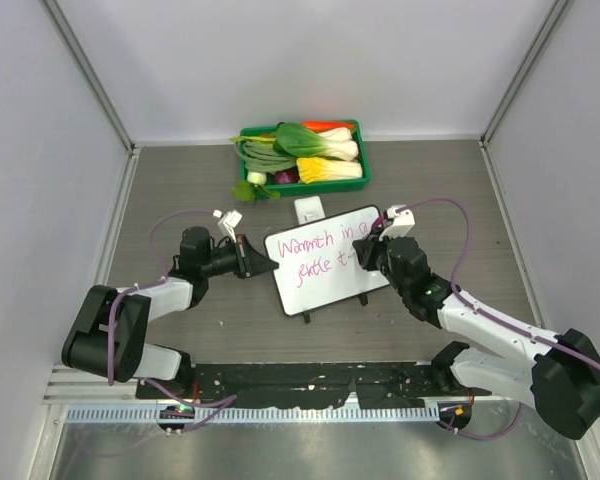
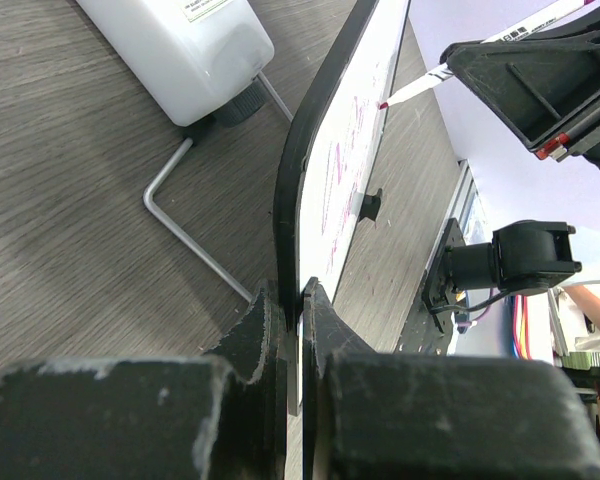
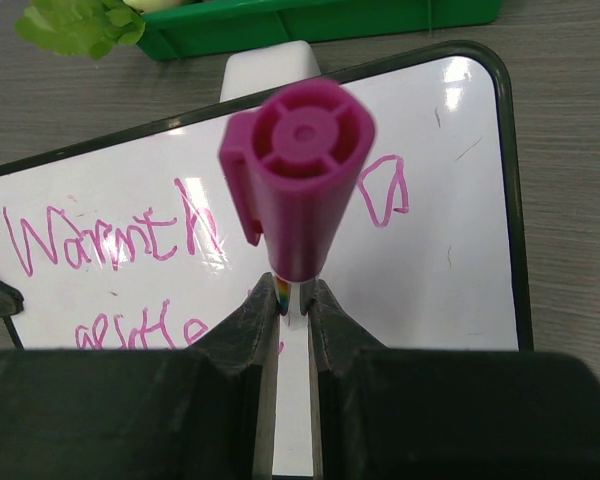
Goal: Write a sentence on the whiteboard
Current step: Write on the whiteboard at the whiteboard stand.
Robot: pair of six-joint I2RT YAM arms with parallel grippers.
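From my station I see the whiteboard (image 1: 320, 285) in the middle of the table (image 1: 180, 180), turned a little so that its right end lies farther from me than its left end, with its two black feet on the near long edge. The left gripper (image 1: 258, 262) is pressed together on the left rim of the board; in the left wrist view both fingers (image 2: 260, 330) pinch the dark rim between them. The right gripper (image 1: 376, 252) is over the right part of the board and is clamped on a pink marker (image 3: 300, 180), whose cap end points at the wrist camera. I cannot tell if the tip touches the surface. The sentence (image 1: 315, 245) stands in pink in two lines; the upper line begins with "Warmth", and the lower line is partly hidden by the gripper. Just beyond the far edge of the board is a small white box (image 1: 309, 209), and farther away a green tray (image 1: 364, 150) with vegetables (image 1: 310, 140).
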